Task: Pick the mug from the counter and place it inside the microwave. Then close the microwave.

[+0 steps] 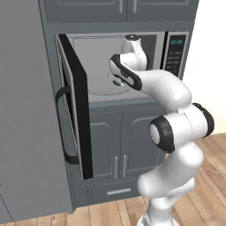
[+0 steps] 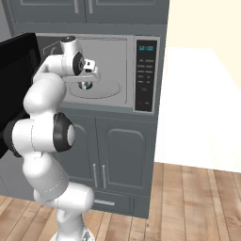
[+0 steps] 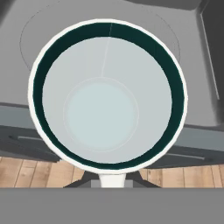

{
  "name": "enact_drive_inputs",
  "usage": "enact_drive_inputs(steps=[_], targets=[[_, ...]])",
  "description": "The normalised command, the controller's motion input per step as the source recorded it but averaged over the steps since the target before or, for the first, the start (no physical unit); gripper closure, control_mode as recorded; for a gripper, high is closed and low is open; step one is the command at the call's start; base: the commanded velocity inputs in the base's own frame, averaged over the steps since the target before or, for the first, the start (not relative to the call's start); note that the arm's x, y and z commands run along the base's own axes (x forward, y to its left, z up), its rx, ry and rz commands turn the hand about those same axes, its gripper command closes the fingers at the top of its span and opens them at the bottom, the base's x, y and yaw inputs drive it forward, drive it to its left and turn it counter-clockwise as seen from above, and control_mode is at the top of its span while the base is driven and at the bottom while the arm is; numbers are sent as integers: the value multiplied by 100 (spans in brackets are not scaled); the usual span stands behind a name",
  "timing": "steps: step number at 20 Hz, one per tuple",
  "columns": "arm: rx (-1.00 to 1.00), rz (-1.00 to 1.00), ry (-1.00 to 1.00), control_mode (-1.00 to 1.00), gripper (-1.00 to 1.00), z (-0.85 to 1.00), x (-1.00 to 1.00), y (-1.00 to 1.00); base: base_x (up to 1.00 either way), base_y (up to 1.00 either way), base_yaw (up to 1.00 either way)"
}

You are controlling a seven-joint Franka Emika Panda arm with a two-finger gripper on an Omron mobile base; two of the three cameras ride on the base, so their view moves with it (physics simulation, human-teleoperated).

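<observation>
One thing matters for your next move: the mug [image 3: 107,94] hangs straight below the tool [image 2: 85,85], with its long axis upright and its open mouth facing up at the hand camera, so the way to the turntable [image 2: 106,89] is straight down. Your tool is clamped tight on the mug's handle; the fingertips themselves are hidden behind the rim at the bottom of the hand view, so you cannot see exactly how they bite, but the mug fills that view square-on and goes with the hand.

In the right base view the mug shows as a small dark-rimmed shape just under the hand, at the front part of the microwave [image 2: 101,70] cavity, over the near edge of the round turntable. In the left base view you see it [image 1: 118,82] tucked beneath the wrist, again low over the plate. Whether its base is touching the plate or just above it you cannot tell from these pictures.

The hand view shows the cavity floor beyond the mug and the front lip of the oven and the wooden floor [image 3: 30,173] on the near side, so you are barely inside the opening. By my judgement you would do well to carry the mug a little deeper before you let go.

The door [image 1: 75,106] stands wide open on the left, its curved handle [image 1: 62,128] well apart from the arm. Closing it is not yet begun.
</observation>
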Motion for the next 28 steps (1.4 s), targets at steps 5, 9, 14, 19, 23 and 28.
enact_drive_inputs(steps=[5,9,14,19,23,28], targets=[[0,0,0,-100,100,-35,15,0,0,0,0],[0,0,0,-100,100,-9,13,0,0,0,0],[0,0,0,-100,100,-1,27,0,0,0,0],[0,0,0,-100,100,0,27,2,0,0,0],[0,0,0,-100,100,0,30,11,0,0,0],[0,0,0,-100,100,0,15,17,0,0,0]])
